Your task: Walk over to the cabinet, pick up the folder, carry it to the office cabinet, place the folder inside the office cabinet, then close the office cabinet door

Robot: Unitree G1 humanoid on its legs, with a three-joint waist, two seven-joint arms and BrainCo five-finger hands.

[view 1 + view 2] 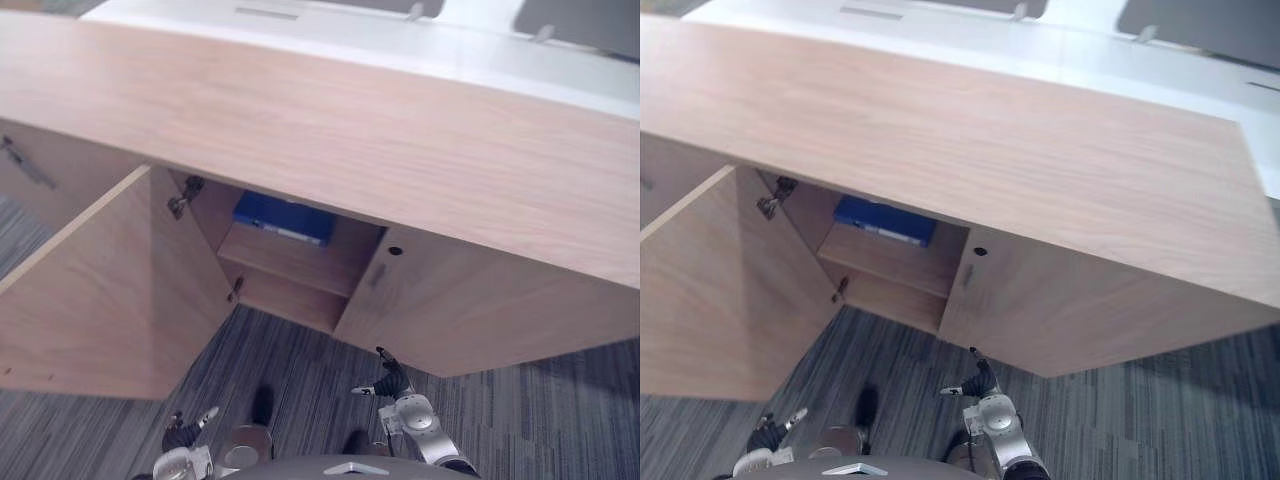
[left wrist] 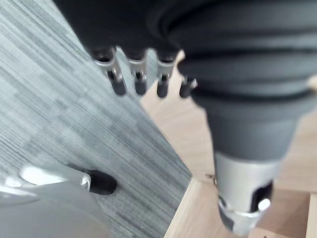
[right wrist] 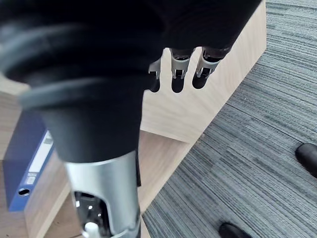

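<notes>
Folder [image 1: 283,220] (blue, rigid, slab-shaped) lies flat on the upper shelf [image 1: 290,262] inside the wood-grain office cabinet [image 1: 300,130], whose door [image 1: 110,290] stands wide open. I see my left hand [image 1: 183,437] and right hand [image 1: 393,381] low over striped grey carpet [image 1: 300,350], fingers [image 3: 177,74] loosely extended, gripping nothing.

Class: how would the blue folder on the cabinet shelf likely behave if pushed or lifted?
The blue folder looks like a hard-backed binder, so it is probably stiff. Lying flat on the wooden shelf, it would likely slide, not tip.

On the wooden shelf [image 1: 300,262] inside the cabinet [image 1: 330,130], 1 blue folder [image 1: 283,220] lies flat.
</notes>
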